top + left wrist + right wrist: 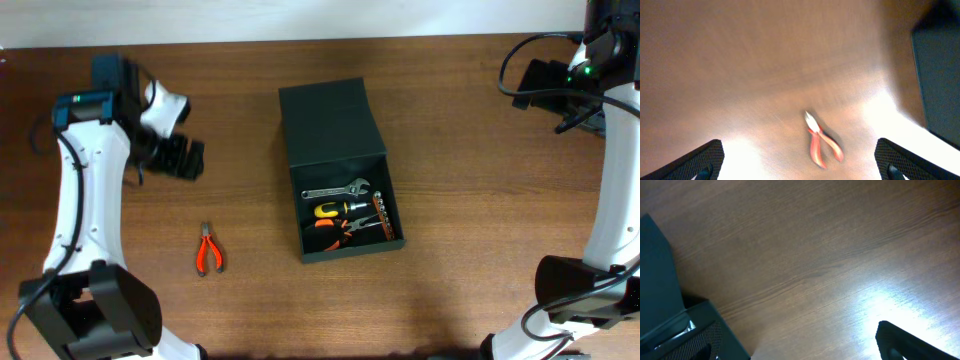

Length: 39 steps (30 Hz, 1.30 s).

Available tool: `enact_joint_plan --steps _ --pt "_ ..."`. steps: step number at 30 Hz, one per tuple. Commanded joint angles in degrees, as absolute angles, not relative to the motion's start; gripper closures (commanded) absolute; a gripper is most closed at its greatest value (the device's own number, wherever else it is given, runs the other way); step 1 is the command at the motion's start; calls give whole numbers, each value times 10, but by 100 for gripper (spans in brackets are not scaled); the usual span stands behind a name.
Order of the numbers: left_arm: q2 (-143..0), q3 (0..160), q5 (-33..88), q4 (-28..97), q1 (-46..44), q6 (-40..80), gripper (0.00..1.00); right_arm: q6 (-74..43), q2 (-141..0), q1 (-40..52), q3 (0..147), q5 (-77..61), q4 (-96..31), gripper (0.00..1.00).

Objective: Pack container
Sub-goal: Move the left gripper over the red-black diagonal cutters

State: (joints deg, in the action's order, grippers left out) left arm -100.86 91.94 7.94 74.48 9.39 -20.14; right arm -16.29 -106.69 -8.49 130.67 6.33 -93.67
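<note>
Hovering, my left gripper [178, 156] and right gripper [542, 82] both spread wide | container [338, 165] at frame centre, lid [330, 120] flipped back | tools [350, 210] inside show clearly only overhead | left wrist: red pliers [822, 145] blurred, lower centre | right wrist: container's edge, far left

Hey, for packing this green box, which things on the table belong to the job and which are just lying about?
Belongs to the job: dark green container, lid open; adjustable wrench, yellow-handled screwdriver, orange-handled pliers and bit set inside it; red-handled pliers loose on the wooden table, probably still to pack.
Just lying about: nothing I can see, only the table itself.
</note>
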Motion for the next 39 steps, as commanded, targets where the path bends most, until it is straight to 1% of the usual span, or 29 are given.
enact_joint_plan --steps 1,5,6,8,12,13,15,18,20,26,30,34,39 --pt "-1012 854 154 756 100 -158 1 -165 -1062 -87 1306 62 -937 1" --pt "-1012 787 154 754 92 -116 0 -165 -1062 -87 1306 62 -937 1" --pt "-1012 774 153 754 91 -109 2 -165 -1062 -87 1306 62 -937 1" --pt "-1012 751 152 749 92 -100 3 -165 -1062 -87 1306 62 -937 1" --pt "-1012 711 140 736 92 -69 11 -165 -1062 -87 1306 62 -937 1" --pt "-1012 705 140 736 91 -69 16 -165 -1062 -87 1306 62 -937 1" --pt "-1012 695 140 739 90 -69 20 -165 -1062 -87 1306 62 -937 1" --pt "-1012 687 139 740 84 -69 20 -165 -1062 -87 1306 62 -937 1" --pt "-1012 682 134 733 78 -66 23 -165 -1062 -87 1306 62 -937 1" --pt "-1012 656 44 695 60 -3 23 -165 -1062 -87 1306 62 -937 1" --pt "-1012 637 46 681 57 9 26 -165 -1062 -87 1306 62 -937 1" --pt "-1012 623 47 668 49 9 27 -165 -1062 -87 1306 62 -937 1" --pt "-1012 621 47 662 25 25 29 -165 -1062 -87 1306 62 -937 1"
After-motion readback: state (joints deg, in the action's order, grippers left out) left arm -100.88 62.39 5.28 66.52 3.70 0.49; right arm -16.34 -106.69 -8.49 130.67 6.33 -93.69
